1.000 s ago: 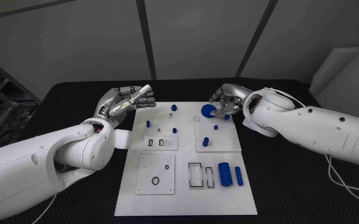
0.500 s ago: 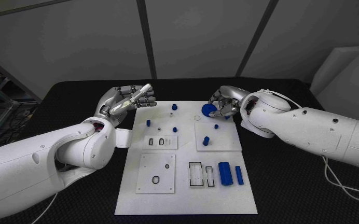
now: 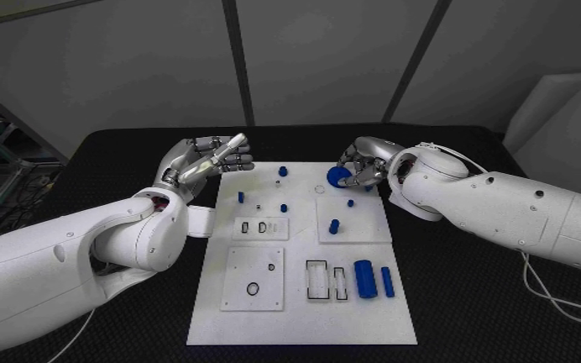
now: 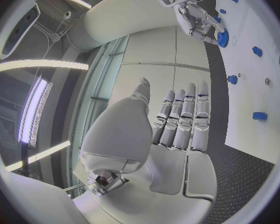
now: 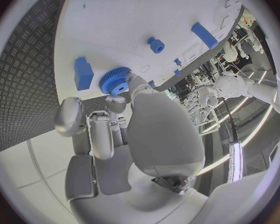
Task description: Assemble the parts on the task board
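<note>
The white board [image 3: 303, 313] lay flat in the middle of the black counter [image 3: 472, 296]. The right hand [image 3: 361, 165] was over the far right part of the board, and it pinched a round blue gear [image 3: 337, 177] with little teeth between its thumb and fingers. In the right wrist view the gear [image 5: 117, 79] sat at the fingertips [image 5: 131, 79], just above the white board [image 5: 115, 25], with a small blue block [image 5: 84, 73] beside it on the board. The left hand [image 3: 208, 160] was lifted up by the far left corner of the board. It held nothing, and its fingers [image 4: 184, 117] were stretched out straight and close side by side, with the thumb set apart. On the board, a few small blue pegs [image 3: 284, 171] stood upright near the far end. Two more blue pegs [image 3: 333, 228] stood on the smaller square plate on the right side. Near the front, two blue rods lay side by side, a thick rod [image 3: 364, 280] and a thin rod [image 3: 386, 282], just to the right of two long slots [image 3: 317, 282] with black outlines. Another small plate [image 3: 253, 280] on the left had a black ring [image 3: 252, 290] on it. A little plate [image 3: 262, 228] above that one had two small slots cut in it, and I could not tell if anything sat inside them.
</note>
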Controlling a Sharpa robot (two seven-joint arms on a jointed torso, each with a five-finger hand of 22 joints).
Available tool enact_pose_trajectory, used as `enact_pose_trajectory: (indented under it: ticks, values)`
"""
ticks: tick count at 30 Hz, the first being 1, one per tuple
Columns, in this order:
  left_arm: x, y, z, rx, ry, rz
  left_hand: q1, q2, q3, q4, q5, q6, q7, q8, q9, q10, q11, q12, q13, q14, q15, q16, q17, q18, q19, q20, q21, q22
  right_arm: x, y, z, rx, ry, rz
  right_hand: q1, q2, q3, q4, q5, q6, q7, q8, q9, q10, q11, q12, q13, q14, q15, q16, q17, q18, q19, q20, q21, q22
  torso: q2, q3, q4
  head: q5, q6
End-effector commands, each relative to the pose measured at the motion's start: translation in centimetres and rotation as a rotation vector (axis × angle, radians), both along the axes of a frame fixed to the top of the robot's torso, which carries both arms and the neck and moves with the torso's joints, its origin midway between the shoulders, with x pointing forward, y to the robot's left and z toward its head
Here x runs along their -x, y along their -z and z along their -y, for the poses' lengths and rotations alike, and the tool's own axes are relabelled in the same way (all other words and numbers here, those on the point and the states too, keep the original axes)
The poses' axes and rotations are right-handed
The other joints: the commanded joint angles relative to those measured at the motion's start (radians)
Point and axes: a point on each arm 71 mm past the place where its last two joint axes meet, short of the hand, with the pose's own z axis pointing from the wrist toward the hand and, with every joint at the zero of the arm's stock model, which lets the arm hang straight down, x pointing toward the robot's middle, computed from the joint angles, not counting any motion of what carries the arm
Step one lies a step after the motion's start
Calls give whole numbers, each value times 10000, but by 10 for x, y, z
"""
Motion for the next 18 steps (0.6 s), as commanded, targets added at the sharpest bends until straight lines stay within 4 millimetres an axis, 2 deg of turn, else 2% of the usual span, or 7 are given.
enact_pose_trajectory:
  ticks: [1,4,6,8,18]
  values:
    - [0,-1,1,50,123,132,13,68,-67,-15,52,67,34,-69,-10,33,20,-59,-5,0,31,-52,-1,-154,-33,-1,17,-17,-1,0,0,105,-2,109,20,131,115,-53,56,229,-29,135,32,172,-13,304,317,772,29,61,1195,-100,94,-20,85,66,3,5,-6,2,-19]
    - [0,-1,1,49,123,127,13,68,-67,-15,52,67,34,-69,-10,33,20,-59,-5,0,31,-52,-1,-154,-33,-1,17,-17,-2,0,0,67,10,221,76,316,273,-159,-36,676,-91,350,90,480,-75,960,984,788,-12,100,1284,-106,122,-50,116,122,3,5,-1,9,8]
    - [0,-1,1,47,121,123,13,68,-67,-15,52,67,34,-69,-10,33,20,-59,-5,0,31,-52,-1,-154,-33,-1,17,-17,-2,-1,-1,77,0,297,168,465,460,-272,-495,930,-155,442,108,573,-127,1222,1260,794,-57,116,1322,-113,146,-88,143,175,-4,3,2,13,-2]
    - [0,-1,1,44,116,120,13,68,-67,-15,52,67,34,-69,-10,33,20,-59,-5,0,31,-52,-1,-154,-33,-1,17,-17,-2,-1,-1,84,-19,349,240,544,608,-371,-650,1081,-202,480,116,622,-165,1371,1424,798,-87,124,1343,-120,161,-113,160,210,-6,1,6,9,-6]
    - [0,-1,0,41,116,110,18,87,-76,-25,53,75,34,-81,-12,40,18,-74,-5,8,28,-61,1,-152,-39,-1,17,-18,0,-5,-4,-55,-120,818,428,639,1126,-787,-687,1293,-240,439,81,792,-199,1886,1982,829,-125,189,1509,-150,230,-168,237,371,-8,6,-13,33,-4]
